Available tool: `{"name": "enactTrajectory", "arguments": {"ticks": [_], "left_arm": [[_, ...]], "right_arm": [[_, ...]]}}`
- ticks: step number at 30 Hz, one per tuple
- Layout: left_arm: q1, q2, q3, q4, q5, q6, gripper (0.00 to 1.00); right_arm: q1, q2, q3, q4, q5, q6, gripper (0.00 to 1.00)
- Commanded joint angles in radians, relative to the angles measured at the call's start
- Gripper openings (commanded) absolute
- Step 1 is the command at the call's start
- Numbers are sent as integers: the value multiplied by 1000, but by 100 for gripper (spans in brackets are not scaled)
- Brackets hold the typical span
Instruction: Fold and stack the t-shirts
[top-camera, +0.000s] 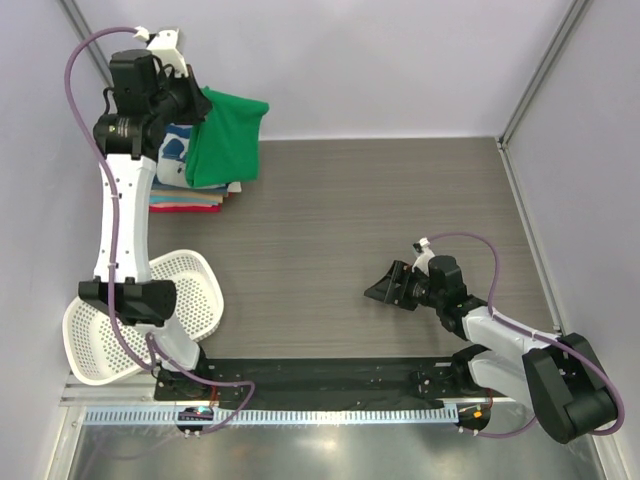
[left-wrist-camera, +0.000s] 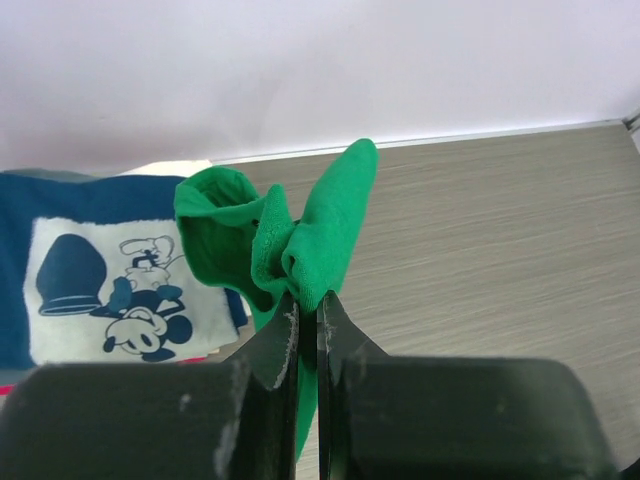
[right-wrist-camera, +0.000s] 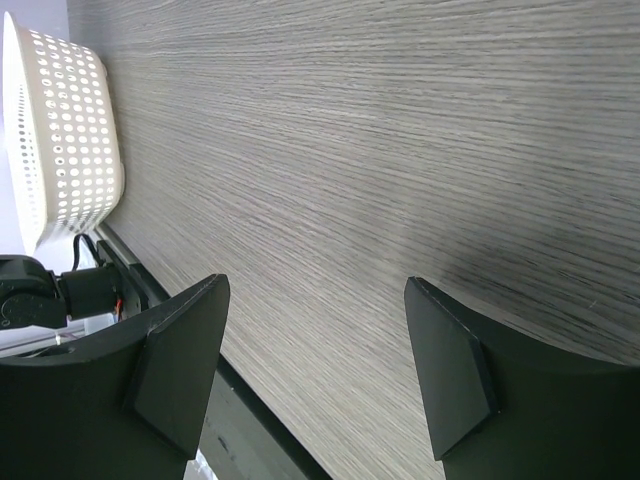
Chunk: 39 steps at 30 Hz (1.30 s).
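Two arms share the grey wood-grain table (top-camera: 400, 190), and we see only the left one at work. The left gripper (left-wrist-camera: 307, 306) is reached to the far left corner with its jaws pinched nearly together on a bunched fold of the bright green t-shirt (left-wrist-camera: 325, 225). From the overhead camera, we see the green cloth hang down from the fingers and drape over the right side of a stack of folded t-shirts (top-camera: 188, 197) by the back wall. On top of that stack lies the navy t-shirt (left-wrist-camera: 95, 215), its white panel with a cartoon mouse facing up. Below it, cream, tan and red-pink edges show at the stack's near side. Whether the green cloth rests on the stack or only hangs in front of it, we cannot tell.

Near the front right, the right gripper (right-wrist-camera: 315, 285) is low over bare tabletop with its jaws spread wide and nothing between them, pointing left across the table. The white perforated basket (top-camera: 95, 345) sits at the near left edge, beside the left arm's base and well apart from the stack.
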<state>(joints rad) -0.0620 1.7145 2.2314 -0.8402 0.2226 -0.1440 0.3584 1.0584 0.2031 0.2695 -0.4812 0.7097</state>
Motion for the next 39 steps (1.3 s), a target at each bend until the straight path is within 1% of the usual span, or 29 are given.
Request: {"name": "enactTrajectory", "arguments": {"ticks": [1,8,10,22,29,35,39], "left_arm": [[28,14,66,-7,32,38,0],[57,50,94,-16,57,58,0],[96,62,97,-14,61,64,0],[208,194,201,-5,144,38,0],[240,252,218,47,149,50,0],[298,324,269,65,185,40,0],[317,352,263,131,189,44,0]], "right_arm": [[5,3,9,53,-10,-19,77],[5,6,7,57,-11,-19,77],[5,8,7,60,-13,-19,77],[4,29,13,66,-28,-24,77],[4,37,18,65,-30,-29,78],[4,40,18,69,-34,-27,78],[4,45,16,79,-36,-24,78]]}}
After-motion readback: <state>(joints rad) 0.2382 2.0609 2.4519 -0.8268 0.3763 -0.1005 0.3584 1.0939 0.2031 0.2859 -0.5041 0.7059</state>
